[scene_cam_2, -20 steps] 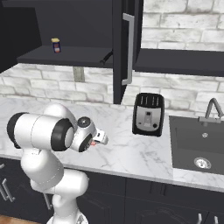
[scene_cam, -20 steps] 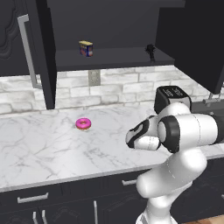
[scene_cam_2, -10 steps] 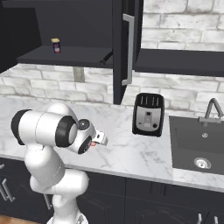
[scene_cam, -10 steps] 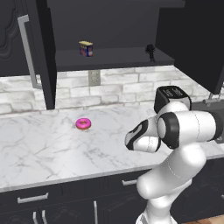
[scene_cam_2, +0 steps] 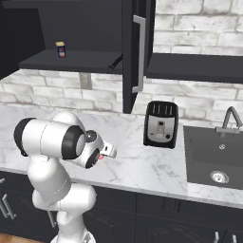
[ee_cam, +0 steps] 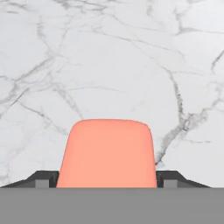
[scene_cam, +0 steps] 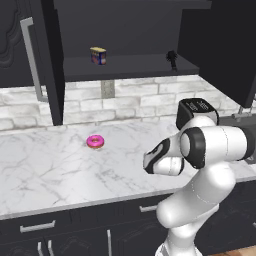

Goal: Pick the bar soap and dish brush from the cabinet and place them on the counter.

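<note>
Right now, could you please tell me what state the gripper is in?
Gripper: the bar soap sits between its fingertips over the counter; gripped or just released cannot be told.

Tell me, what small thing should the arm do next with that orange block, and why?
Probably lift straight away. The salmon-orange bar soap sits between the fingertips of the gripper over the white marble counter, while the thin black dish brush waits on the dark cabinet's shelf.

Kitchen: marble counter [scene_cam: 45, 170], toaster [scene_cam_2: 161, 124], sink [scene_cam_2: 216, 154], dark wall cabinet [scene_cam: 120, 67] w/ brick backsplash [scene_cam: 130, 97].
</note>
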Controlling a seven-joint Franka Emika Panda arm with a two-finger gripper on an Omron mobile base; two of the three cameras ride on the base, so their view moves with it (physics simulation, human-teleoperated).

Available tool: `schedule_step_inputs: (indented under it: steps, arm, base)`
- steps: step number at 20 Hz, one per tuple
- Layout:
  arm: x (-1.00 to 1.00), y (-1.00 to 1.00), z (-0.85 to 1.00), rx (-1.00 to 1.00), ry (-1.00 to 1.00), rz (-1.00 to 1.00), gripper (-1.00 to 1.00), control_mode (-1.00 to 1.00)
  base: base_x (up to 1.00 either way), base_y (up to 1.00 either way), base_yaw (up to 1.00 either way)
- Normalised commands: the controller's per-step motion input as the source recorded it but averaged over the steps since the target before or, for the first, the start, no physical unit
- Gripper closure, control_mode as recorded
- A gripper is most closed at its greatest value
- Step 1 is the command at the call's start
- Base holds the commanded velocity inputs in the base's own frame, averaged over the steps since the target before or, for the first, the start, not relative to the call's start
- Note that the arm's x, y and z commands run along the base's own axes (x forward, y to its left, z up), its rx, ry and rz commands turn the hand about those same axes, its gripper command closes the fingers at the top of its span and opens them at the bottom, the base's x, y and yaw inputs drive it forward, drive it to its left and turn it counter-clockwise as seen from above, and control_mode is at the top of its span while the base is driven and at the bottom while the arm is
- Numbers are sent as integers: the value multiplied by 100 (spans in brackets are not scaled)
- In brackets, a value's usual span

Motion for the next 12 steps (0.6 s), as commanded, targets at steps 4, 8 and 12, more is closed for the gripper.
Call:
schedule_step_inputs:
  steps: [4,8,12]
  arm:
    - [0,-8,6,0,0,0,-100,-100]
    - [0,-15,14,0,0,0,-100,-100]
    - [0,-5,62,0,-6,0,-100,-100]
  base:
    - [0,0,0]
    - [0,0,0]
    - [0,0,0]
